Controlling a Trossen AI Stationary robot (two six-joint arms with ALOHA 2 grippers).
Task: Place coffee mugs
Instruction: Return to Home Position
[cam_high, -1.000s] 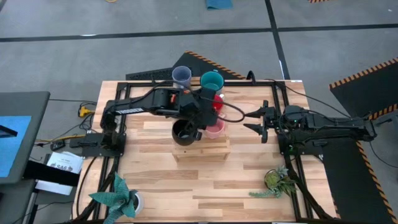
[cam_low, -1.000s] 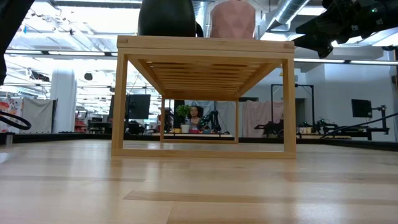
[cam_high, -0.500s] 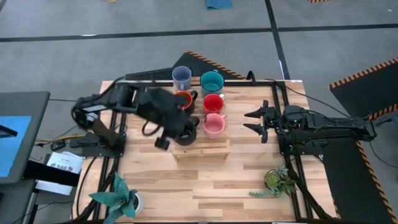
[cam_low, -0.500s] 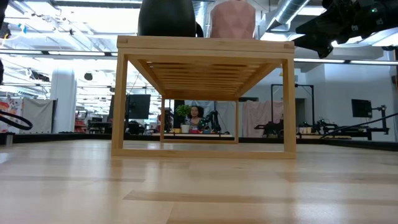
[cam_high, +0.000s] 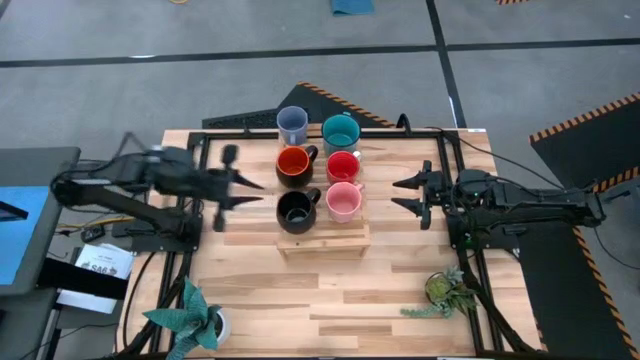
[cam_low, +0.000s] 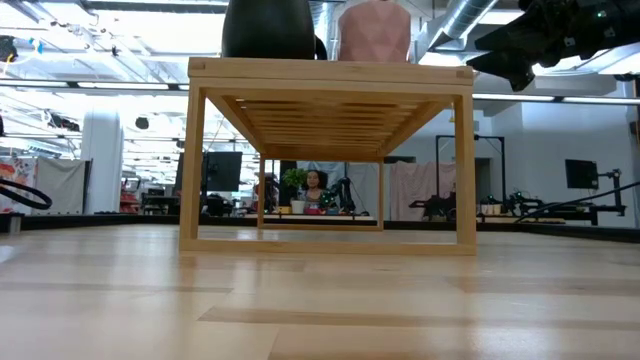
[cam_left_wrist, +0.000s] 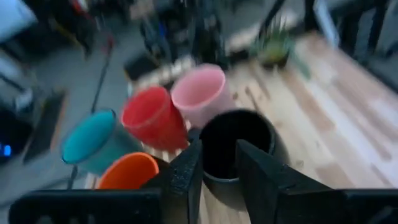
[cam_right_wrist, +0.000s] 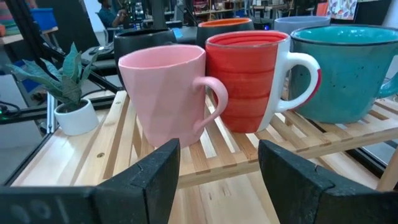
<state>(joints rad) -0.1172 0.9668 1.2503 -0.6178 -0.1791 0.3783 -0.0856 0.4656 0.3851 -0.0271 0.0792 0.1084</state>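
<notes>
A teal mug (cam_high: 340, 131), red mug (cam_high: 342, 166), grey-blue mug (cam_high: 292, 124), pink mug (cam_high: 343, 202), black mug (cam_high: 295, 210), orange-lined black mug (cam_high: 294, 164); pale wood shelf (cam_high: 325, 243).

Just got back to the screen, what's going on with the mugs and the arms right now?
All six mugs stand on the wooden shelf in two lines of three. On the left arm's side are the grey-blue mug, the black mug with orange inside and the all-black mug. On the right arm's side are the teal mug, the red mug and the pink mug. Neither arm holds anything. The left gripper is nearly shut beside the shelf, pointing at the all-black mug. The right gripper waits open on the other side.
</notes>
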